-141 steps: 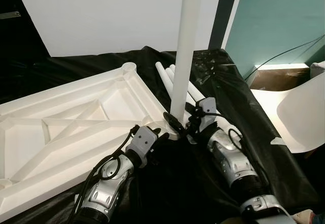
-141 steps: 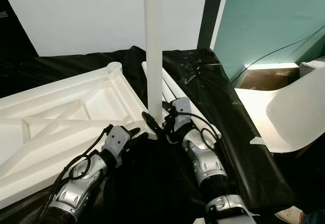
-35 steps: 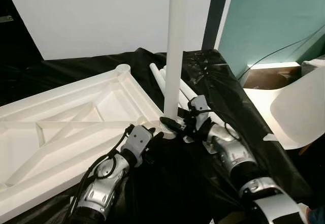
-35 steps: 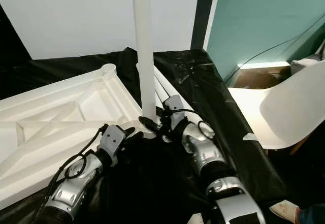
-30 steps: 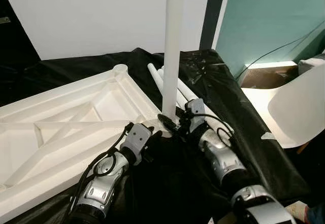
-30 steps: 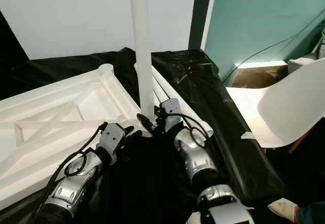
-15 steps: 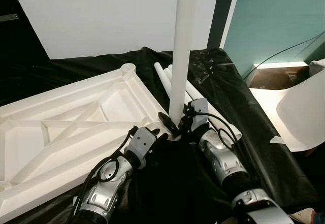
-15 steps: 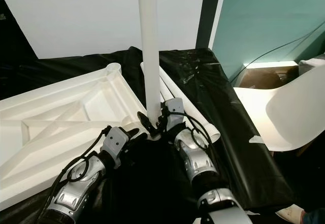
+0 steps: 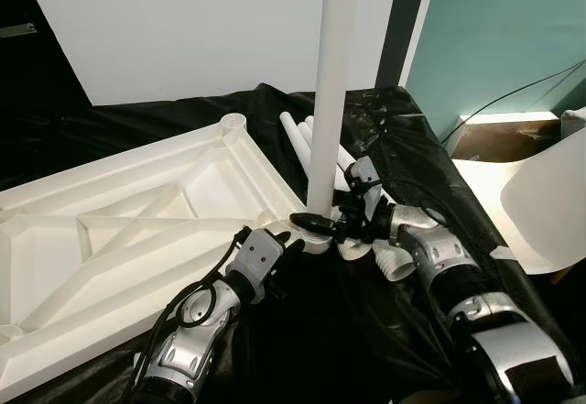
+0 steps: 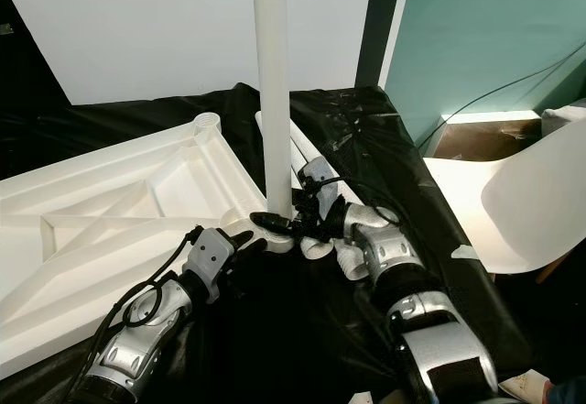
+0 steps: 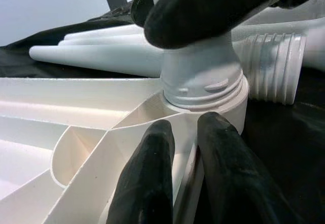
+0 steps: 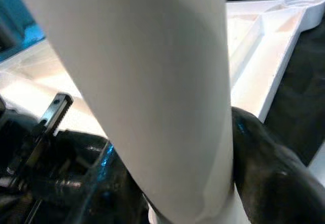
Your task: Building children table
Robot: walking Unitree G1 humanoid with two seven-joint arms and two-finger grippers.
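Here the white children's tabletop [image 9: 137, 230] lies upside down on black plastic sheeting [image 9: 366, 331], its ribbed underside facing up. One white leg [image 9: 331, 83] stands upright in the corner socket [image 11: 203, 89] nearest the robot, its threaded base seated in the socket ring. The right claw [image 9: 322, 225] reaches in from the right and is clenched around the foot of that upright leg, one black finger in front of the tube and the other behind it; in the right wrist view the leg [image 12: 152, 92] passes straight between the fingers [image 12: 264, 158]. The left claw [image 9: 279, 246] rests at the near edge of the same corner, its two fingers [image 11: 147, 178] close together and pressed against the outer wall of the tabletop just below the socket; whether they pinch the rim I cannot tell. Spare legs [image 9: 307, 138] lie side by side on the sheeting behind the upright one, and a threaded end [image 9: 389, 262] lies just beside the right wrist. A white chair [image 9: 549, 202] stands to the right.
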